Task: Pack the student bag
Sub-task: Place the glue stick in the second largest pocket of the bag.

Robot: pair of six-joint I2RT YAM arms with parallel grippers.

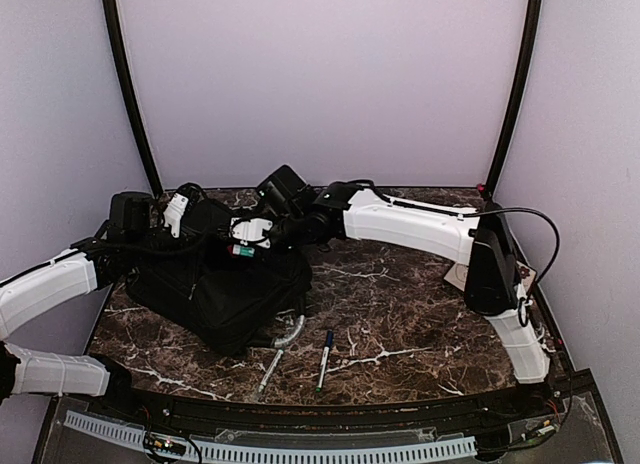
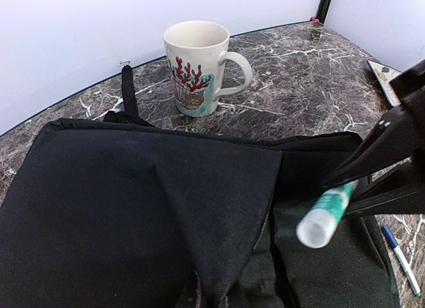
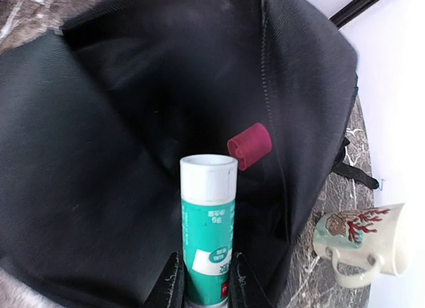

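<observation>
Green-and-white cylindrical glue stick (image 3: pixel 208 228), clamped by the right jaws, hung over the gaping large black soft fabric student bag (image 3: pixel 99 155) on the dark marbled worktop (image 1: pixel 400 304), its flap pinched up by the fully closed left jaws; release was best made only once deep inside.

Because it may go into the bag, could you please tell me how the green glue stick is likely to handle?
The glue stick is a smooth round tube, so it would probably roll if laid flat. It looks rigid and small, so it is probably light.
</observation>
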